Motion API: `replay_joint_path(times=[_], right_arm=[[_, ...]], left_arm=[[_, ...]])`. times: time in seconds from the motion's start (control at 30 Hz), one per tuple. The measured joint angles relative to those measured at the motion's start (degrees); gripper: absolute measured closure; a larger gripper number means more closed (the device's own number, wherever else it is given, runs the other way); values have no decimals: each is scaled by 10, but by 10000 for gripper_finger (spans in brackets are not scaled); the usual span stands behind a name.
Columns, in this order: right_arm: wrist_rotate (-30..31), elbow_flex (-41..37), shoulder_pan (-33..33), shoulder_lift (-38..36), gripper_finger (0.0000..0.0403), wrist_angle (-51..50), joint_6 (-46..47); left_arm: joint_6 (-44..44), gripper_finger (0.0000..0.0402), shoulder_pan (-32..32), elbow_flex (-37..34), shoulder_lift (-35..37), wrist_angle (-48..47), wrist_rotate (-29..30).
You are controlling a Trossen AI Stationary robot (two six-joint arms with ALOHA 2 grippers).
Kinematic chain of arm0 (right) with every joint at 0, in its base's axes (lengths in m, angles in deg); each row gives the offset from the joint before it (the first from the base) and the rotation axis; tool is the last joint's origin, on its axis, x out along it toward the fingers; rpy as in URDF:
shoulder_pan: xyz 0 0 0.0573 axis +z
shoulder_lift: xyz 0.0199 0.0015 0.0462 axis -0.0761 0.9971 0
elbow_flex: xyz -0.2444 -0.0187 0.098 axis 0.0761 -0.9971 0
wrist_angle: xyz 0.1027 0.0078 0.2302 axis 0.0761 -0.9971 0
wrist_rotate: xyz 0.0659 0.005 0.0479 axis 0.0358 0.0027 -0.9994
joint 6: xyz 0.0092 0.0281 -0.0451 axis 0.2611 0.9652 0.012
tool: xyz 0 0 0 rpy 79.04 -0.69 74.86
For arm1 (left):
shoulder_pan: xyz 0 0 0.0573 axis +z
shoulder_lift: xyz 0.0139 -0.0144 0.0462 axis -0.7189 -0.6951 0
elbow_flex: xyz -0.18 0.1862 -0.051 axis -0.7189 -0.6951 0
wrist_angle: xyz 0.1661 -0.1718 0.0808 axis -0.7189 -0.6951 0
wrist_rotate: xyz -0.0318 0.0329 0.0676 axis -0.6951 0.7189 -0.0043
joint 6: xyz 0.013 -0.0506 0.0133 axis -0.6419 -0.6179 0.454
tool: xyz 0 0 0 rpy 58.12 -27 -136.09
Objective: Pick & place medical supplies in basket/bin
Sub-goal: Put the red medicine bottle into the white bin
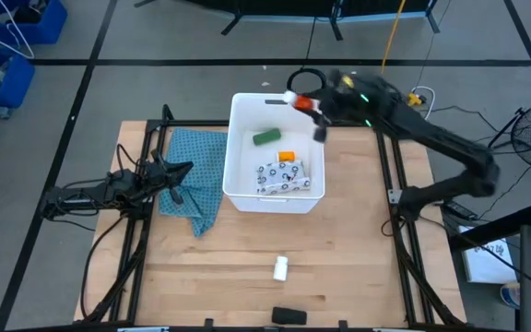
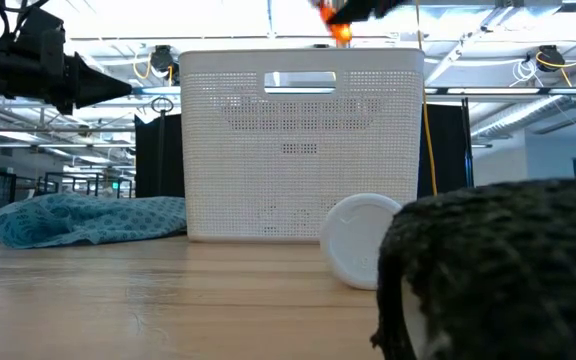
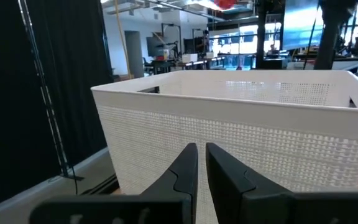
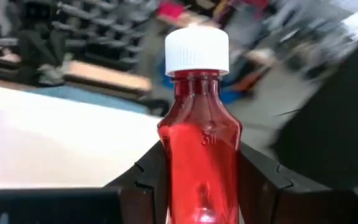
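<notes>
- My right gripper (image 4: 199, 177) clamps the translucent orange-red plastic bottle with a white cap (image 4: 198, 124), held above the 1 o'clock corner of the large white rectangular plastic tub (image 1: 243, 189).
- My left gripper (image 1: 184, 169) waits at the tub's 9 o'clock, fingers nearly together, holding nothing.

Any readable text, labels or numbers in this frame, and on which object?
"3" plus an unclear mark: embossed on the shoulder of the orange-red plastic bottle with white cap, held in the right tool.
Dark print on the white flat pouch in the white plastic tub: too small to read.
</notes>
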Motion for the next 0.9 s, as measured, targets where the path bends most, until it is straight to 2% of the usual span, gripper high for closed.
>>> replay_joint_path(times=[0.13,0.2,0.33,0.53,0.9], right_arm=[[-146,8,-50,106,275,-7,3],[-180,7,-51,160,275,-20,-22],[-194,32,-48,243,275,-50,-73],[-209,97,-38,332,275,-76,-79],[-224,105,6,419,275,-70,-78]], left_arm=[[15,364,0,0,0,-9,0],[15,364,0,0,0,-20,0],[14,364,0,0,0,-35,0],[19,364,0,0,0,-36,0],[26,364,0,0,0,-39,0]])
